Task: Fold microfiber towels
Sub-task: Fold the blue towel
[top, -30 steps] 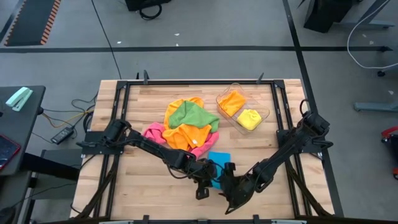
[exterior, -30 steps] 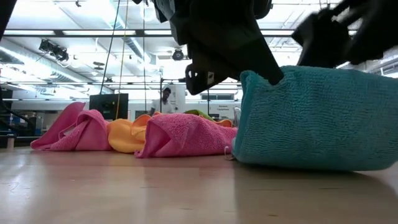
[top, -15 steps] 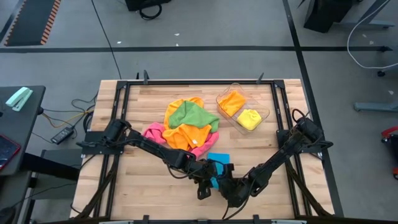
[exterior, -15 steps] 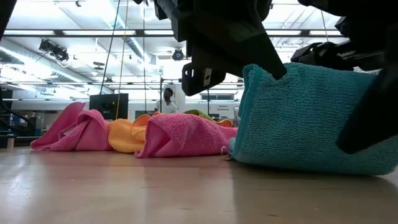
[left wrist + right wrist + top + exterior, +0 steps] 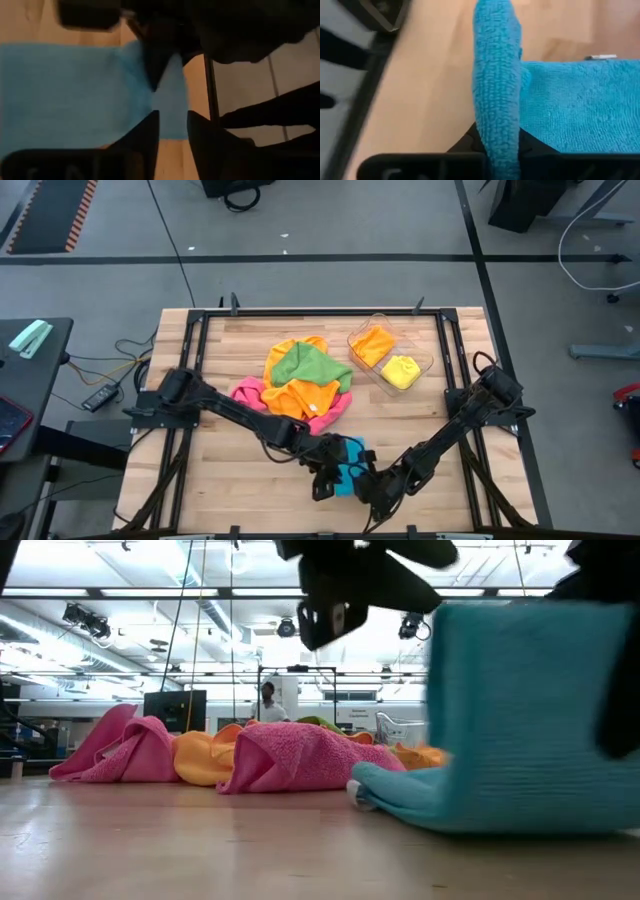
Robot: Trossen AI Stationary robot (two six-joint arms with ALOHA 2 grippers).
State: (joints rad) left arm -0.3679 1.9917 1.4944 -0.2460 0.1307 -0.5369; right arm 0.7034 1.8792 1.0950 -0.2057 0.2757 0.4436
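Observation:
A blue microfiber towel [image 5: 350, 463] lies near the table's front edge, partly folded. One side stands up [image 5: 530, 710] and its lower part [image 5: 400, 802] rests on the wood. My right gripper [image 5: 496, 150] comes in from the right and is shut on it. My left gripper [image 5: 172, 132] hovers just above the towel's left part, fingers a little apart, with nothing between them. A heap of pink, orange and green towels [image 5: 300, 385] sits mid-table. My right gripper pinches a raised ridge of the blue towel [image 5: 496, 115] between its two fingers, slanting down from the table's near right. The ridge stands up out of the fingers. The rest of the towel [image 5: 570, 105] lies flat on the table. Whether it is one layer or several I cannot tell.
A clear plastic tray [image 5: 430, 360] at the back right holds an orange and a yellow towel. The towel heap [image 5: 250, 755] lies behind the blue towel. Bare wood spreads to the front left [image 5: 230, 470]. A person stands far off in the room [image 5: 266, 700].
My right gripper has come down toward the blue towel and shut on its near part. My left gripper has let go of the towel's corner and risen. The towel's right side now stands taller, and its left part has sunk to the table.

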